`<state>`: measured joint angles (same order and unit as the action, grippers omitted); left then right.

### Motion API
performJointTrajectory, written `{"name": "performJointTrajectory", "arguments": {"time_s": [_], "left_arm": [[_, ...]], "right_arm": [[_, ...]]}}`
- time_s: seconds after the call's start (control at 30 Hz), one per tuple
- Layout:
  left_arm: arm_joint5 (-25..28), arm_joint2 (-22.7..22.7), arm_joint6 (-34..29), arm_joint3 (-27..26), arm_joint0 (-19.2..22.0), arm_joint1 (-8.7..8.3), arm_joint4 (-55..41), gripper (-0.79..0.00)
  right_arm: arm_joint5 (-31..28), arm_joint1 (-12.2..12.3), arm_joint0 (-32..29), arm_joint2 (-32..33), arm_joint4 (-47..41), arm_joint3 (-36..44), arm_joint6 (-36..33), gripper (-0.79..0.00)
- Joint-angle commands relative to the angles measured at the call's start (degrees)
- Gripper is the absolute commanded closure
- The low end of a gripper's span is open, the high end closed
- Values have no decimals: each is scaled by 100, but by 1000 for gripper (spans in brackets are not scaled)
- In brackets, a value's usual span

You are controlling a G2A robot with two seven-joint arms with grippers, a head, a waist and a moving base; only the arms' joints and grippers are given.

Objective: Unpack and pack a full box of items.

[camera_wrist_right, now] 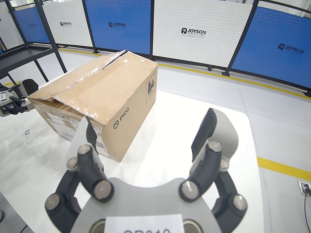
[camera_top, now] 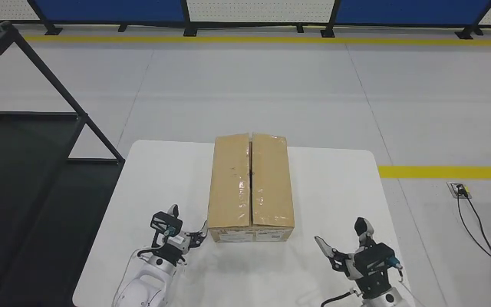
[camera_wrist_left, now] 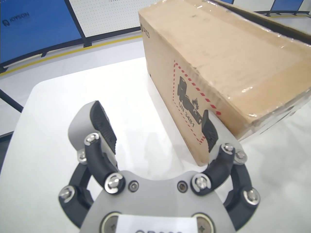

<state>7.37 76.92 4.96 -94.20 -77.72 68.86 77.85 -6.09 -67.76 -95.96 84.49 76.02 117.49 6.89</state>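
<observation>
Grey floor point(camera_top: 253, 84) with yellow lines point(camera_top: 430, 172) and blue and white panels point(camera_top: 107, 9) along the far edge, as seen from above. Black rack point(camera_top: 46, 146) off one side of a white table point(camera_top: 330, 184). On the table's middle, box point(camera_top: 251, 188): brown cardboard, top closed, clear tape point(camera_top: 251, 165) along the seam, long side running away from the robot. Near the front edge, left gripper point(camera_top: 189, 218) just beside the box's near corner, fingers spread, nothing held. Right gripper point(camera_top: 341, 236) towards the table's other front corner, apart from the box, likewise spread and empty.

From the left wrist: panels point(camera_wrist_left: 104, 8) behind, table point(camera_wrist_left: 60, 112) below. Left gripper point(camera_wrist_left: 150, 109) wide apart, nothing between the pads point(camera_wrist_left: 103, 124). One pad in front of the box's point(camera_wrist_left: 218, 56) long side wall; touching or not, cannot tell. Red dashed mark point(camera_wrist_left: 192, 103) on that wall, glossy tape point(camera_wrist_left: 245, 90) over the top edges.

From the right wrist: panels point(camera_wrist_right: 201, 32) behind, rack point(camera_wrist_right: 29, 49) beside the table point(camera_wrist_right: 170, 122). Right gripper point(camera_wrist_right: 147, 116) spread wide over bare table, empty. Box point(camera_wrist_right: 104, 90) ahead and apart from it, top slightly lifted along the seam, labels point(camera_wrist_right: 63, 120) on the near end wall. Just beside the box's far side, left gripper point(camera_wrist_right: 14, 98).
</observation>
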Motion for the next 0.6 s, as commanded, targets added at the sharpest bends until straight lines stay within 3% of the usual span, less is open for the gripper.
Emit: {"name": "performJointTrajectory", "arguments": {"time_s": [0.0, 0.13, 0.57], "left_arm": [[10, -18, 9, -35, -9, 5, 8, -785], [36, -77, -9, -88, -1, 17, 41, -785], [125, -342, -60, -165, 83, 61, 267, -785]], "right_arm": [[0, 0, 0, 0, 0, 0, 0, -785], [-32, 5, 80, -127, 509, -17, -109, -785], [667, -64, 490, -1069, 2797, -147, -466, -785]]}}
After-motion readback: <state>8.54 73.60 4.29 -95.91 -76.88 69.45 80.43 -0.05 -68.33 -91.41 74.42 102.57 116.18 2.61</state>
